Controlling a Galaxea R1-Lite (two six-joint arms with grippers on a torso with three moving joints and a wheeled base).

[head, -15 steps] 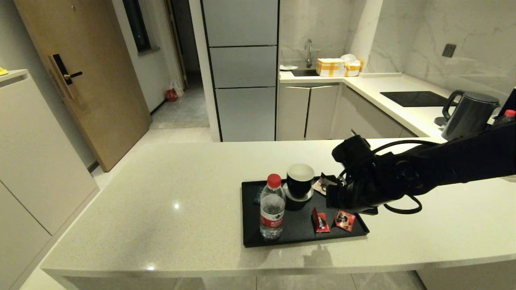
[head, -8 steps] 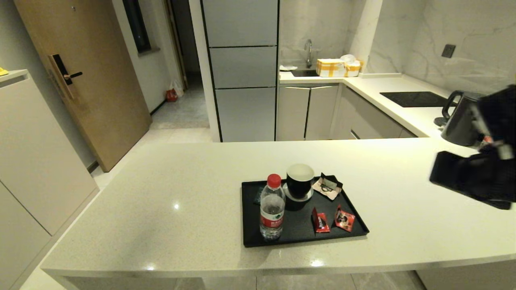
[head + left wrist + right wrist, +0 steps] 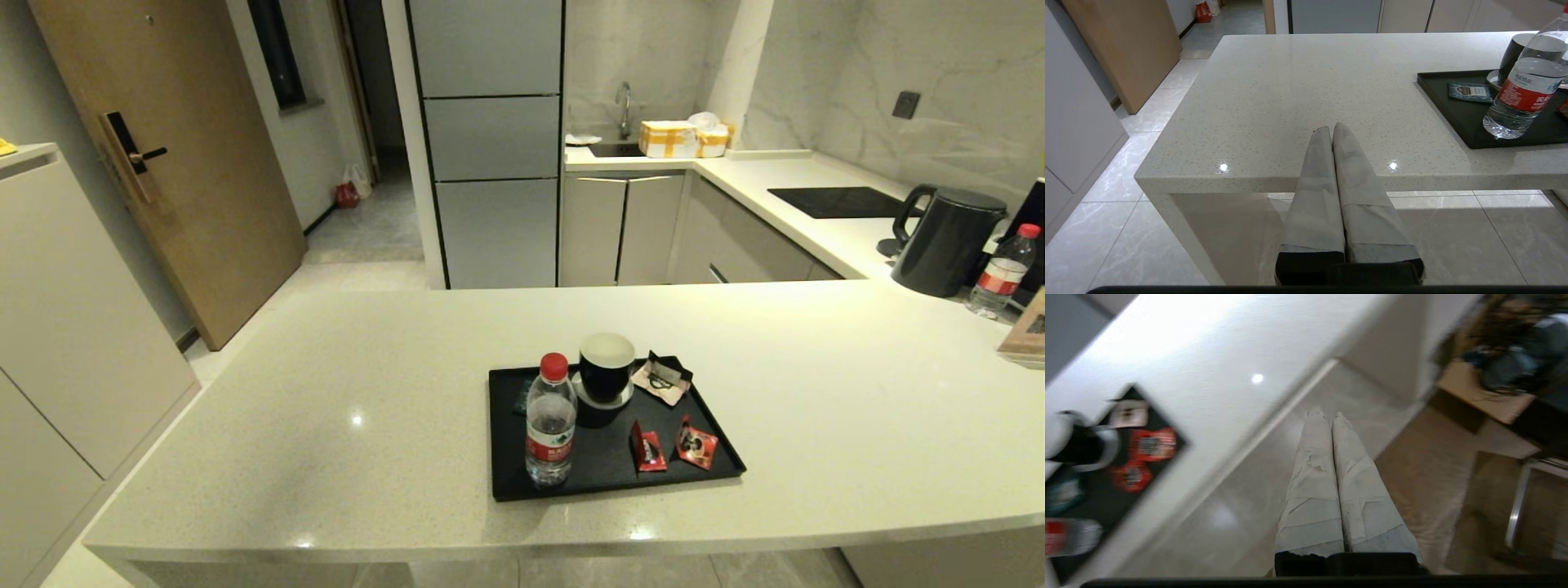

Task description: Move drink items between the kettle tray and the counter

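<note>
Drink items, two red foil sachets [image 3: 649, 452] [image 3: 696, 447], lie side by side, just apart, on the near right part of the kettle tray [image 3: 506, 490], which rests on the table [image 3: 326, 408]. On the same tray: one clear water bottle [image 3: 551, 425] with a red cap at the near left, one black cup [image 3: 606, 367] on a saucer behind it, one pale packet [image 3: 663, 380] at the far right corner, one dark flat packet [image 3: 1468, 91] behind the bottle. The bottle and cup stand left of the sachets; nothing covers them. Well apart, at the far right of the table, stand one dark kettle [image 3: 947, 241] and a second bottle [image 3: 1000, 273]. Left tool [image 3: 1332, 130] hangs off the table's near edge, fingers pressed together, empty. Right tool [image 3: 1329, 417] is over the floor beside the table, fingers pressed together, empty.
</note>
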